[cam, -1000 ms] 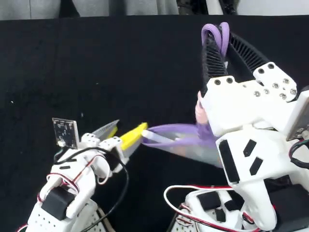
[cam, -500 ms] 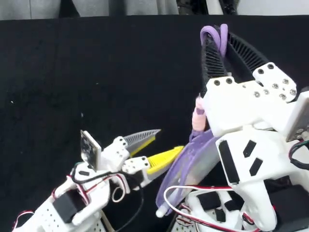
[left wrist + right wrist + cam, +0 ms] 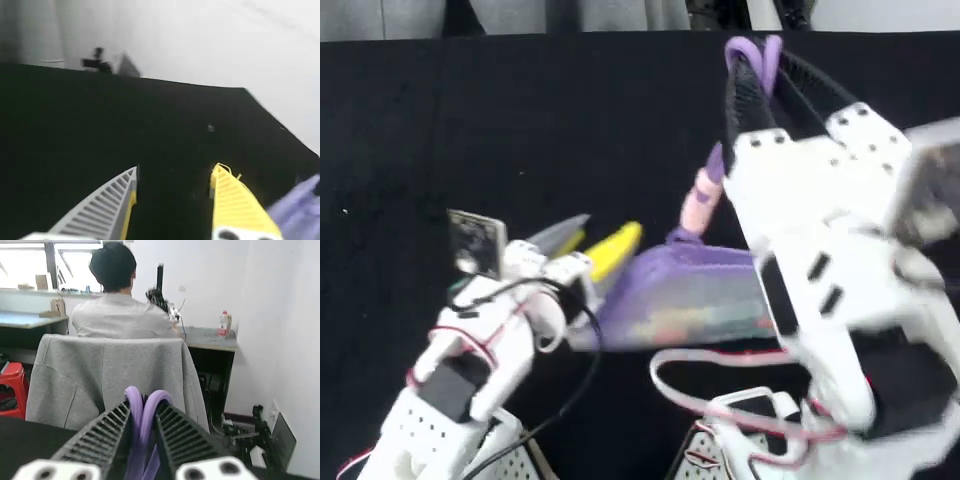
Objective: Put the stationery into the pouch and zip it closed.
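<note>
1. The left gripper [image 3: 612, 225] is just beside the end of the pouch [image 3: 690, 295] farthest from the right arm. Its jaws are apart and hold nothing, and its yellow finger [image 3: 615, 248] is at or almost at the purple wall. Closing here would likely pinch fabric rather than anything that runs the zip.
2. The pouch lies nearly level above the black surface [image 3: 520, 120]; I cannot tell whether it rests there. Blurred coloured shapes, probably the stationery, show through its wall. The zip's state is not readable, and if it is open, a swing could spill the contents.
3. A pink sleeve [image 3: 698, 205] juts up from the pouch's top edge. It is on the purple loop that the right gripper holds, and it would be easy to miss.
4. Farthest off, the right gripper [image 3: 143, 407] is clamped on the pouch's purple loop [image 3: 134, 399]. The thin loop could slip and drop everything.
</note>
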